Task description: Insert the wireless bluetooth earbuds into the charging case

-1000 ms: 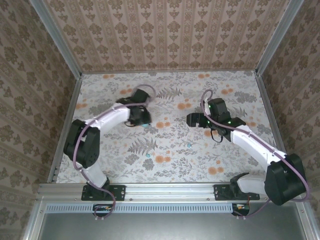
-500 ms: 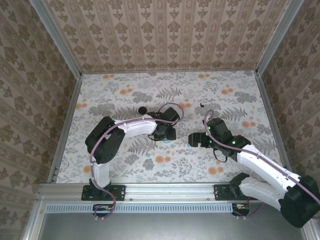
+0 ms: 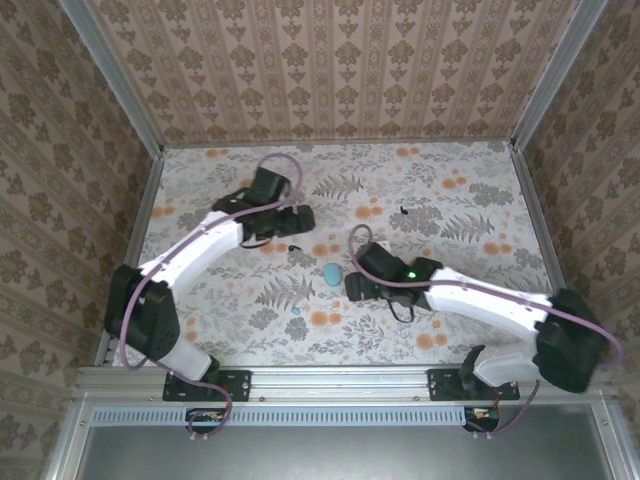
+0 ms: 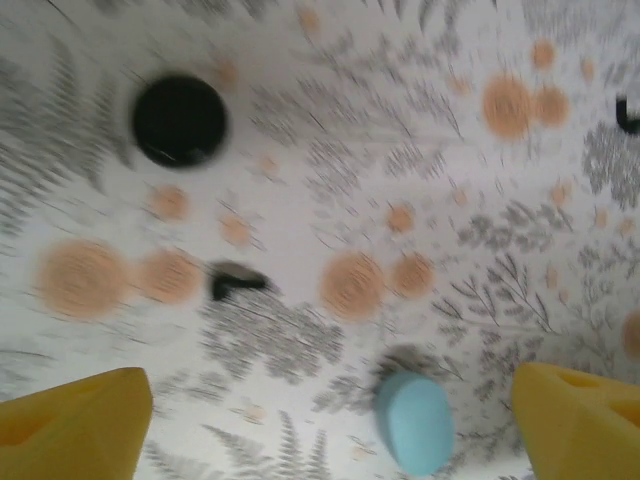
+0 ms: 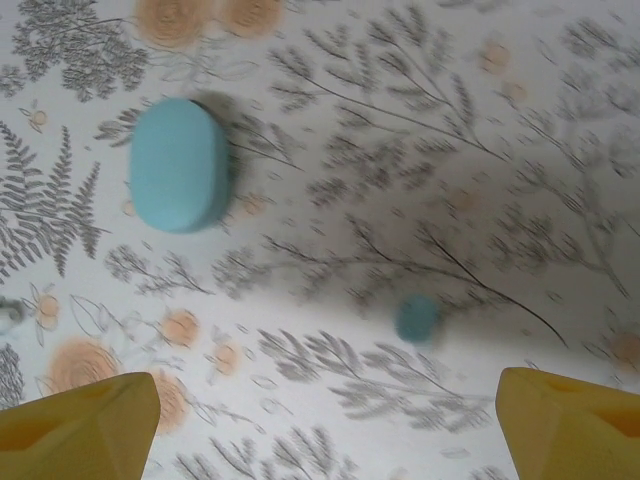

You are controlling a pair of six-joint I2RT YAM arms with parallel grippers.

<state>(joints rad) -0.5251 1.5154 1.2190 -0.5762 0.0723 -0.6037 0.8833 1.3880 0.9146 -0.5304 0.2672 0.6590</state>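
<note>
The smooth teal egg-shaped plastic charging case [image 3: 331, 273] lies shut on the floral worktop [image 3: 470, 170] between the left tool [image 4: 325, 430] and right tool [image 5: 322, 425], both released and empty; probably light, rigid and slippery, it wants gripping across its flatter sides.

One case [image 3: 331, 272]; two earbuds [image 4: 237, 280], the second earbud [image 4: 628, 113] at the right edge of the frame; one black disc [image 4: 180, 120]; two grippers, left gripper [image 4: 335, 425] and right gripper [image 5: 320, 420].

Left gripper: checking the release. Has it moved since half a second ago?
Yes: the left gripper moved toward the far wall and left, farther from the small teal spot.
</note>
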